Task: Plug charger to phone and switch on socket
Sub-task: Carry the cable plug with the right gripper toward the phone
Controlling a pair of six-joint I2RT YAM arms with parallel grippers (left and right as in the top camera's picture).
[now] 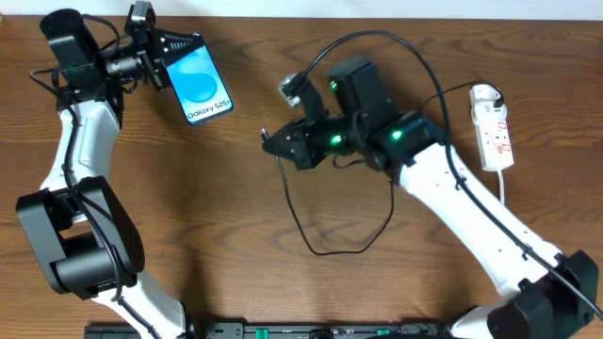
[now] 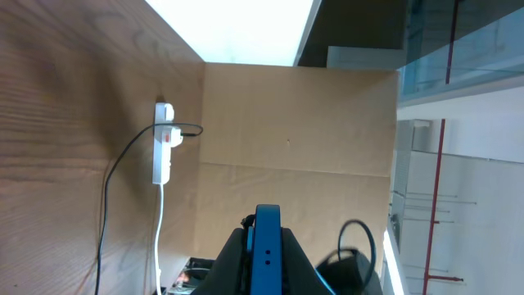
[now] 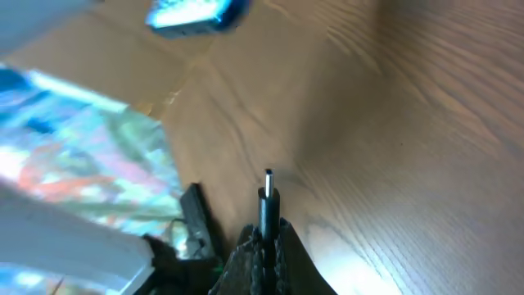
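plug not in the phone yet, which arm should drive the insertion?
Right. The right gripper is shut on the charger, its plug tip sticking out roughly toward the phone. The left gripper is shut on the phone and only presents it.

Table (image 1: 236, 207): brown, wood-grained, matte.
Cardboard panel (image 2: 295, 115): plain tan, stood right against the table's edge, one crease across it.
Red pole (image 2: 438, 188): thin, beyond the panel, by a white wall.
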